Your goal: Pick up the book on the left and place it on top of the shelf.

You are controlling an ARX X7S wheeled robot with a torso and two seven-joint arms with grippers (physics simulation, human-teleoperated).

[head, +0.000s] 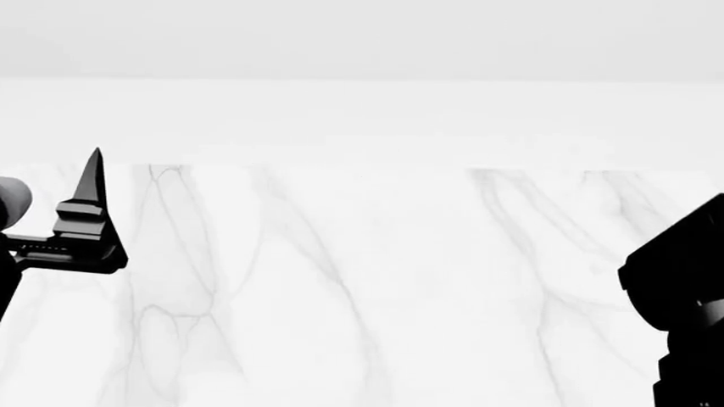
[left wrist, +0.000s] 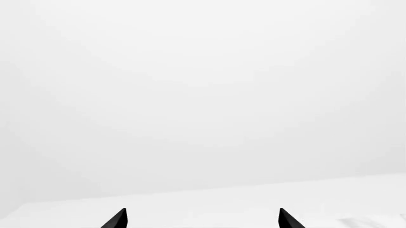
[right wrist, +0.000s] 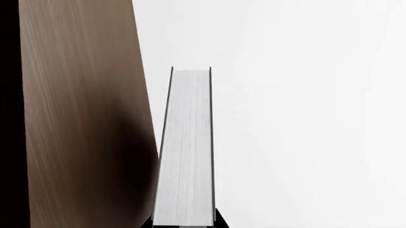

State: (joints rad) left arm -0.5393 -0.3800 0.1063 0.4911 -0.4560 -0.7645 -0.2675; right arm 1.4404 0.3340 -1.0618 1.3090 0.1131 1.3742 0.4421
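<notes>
Ahead of my left pincer (left wrist: 203, 221) lies only bare white marble table (head: 374, 288), with wide room between its spread tips. My right pincer (right wrist: 184, 224) clamps the thin black-covered book with white page edges (right wrist: 185, 152); the broad brown wooden shelf board (right wrist: 82, 123) stands just beside it, while the other side is open white space.

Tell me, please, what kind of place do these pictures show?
Probably a bare simulated room, not a real home: a white marble-veined table before blank white walls, a brown wooden shelf board, and the book that the right gripper holds beside it.
</notes>
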